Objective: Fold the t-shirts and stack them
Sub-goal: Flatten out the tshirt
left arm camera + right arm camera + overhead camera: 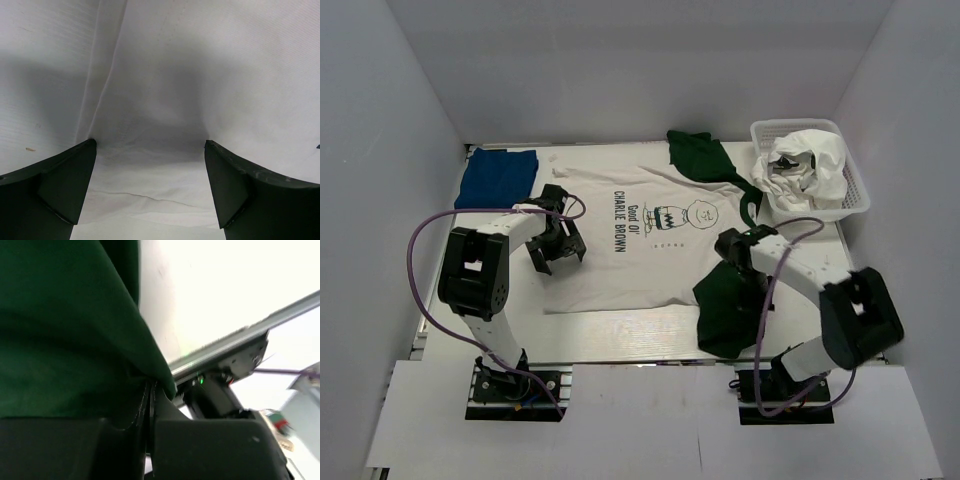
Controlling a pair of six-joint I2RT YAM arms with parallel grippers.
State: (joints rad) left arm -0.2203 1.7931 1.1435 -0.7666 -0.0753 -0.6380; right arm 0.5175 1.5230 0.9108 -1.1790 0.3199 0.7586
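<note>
The white tee [640, 250] with dark green sleeves and the black "Good Ol' Charlie Brown" print lies spread flat mid-table. My left gripper [558, 250] is open, its jaws wide apart and resting on the shirt's left edge. The left wrist view shows white cloth [160, 90] between its fingers [65, 180]. My right gripper [732, 285] is shut on the near green sleeve [728, 312] and holds it lifted. The right wrist view shows the green cloth [65, 330] pinched between closed jaws. The other green sleeve [700, 158] lies at the back. The royal-blue tee [498, 178] lies folded at the back left.
A white basket [858, 185] at the back right holds crumpled white garments [805, 165]. White walls enclose the table on three sides. The table's metal front rail [620, 360] runs just ahead of the arm bases.
</note>
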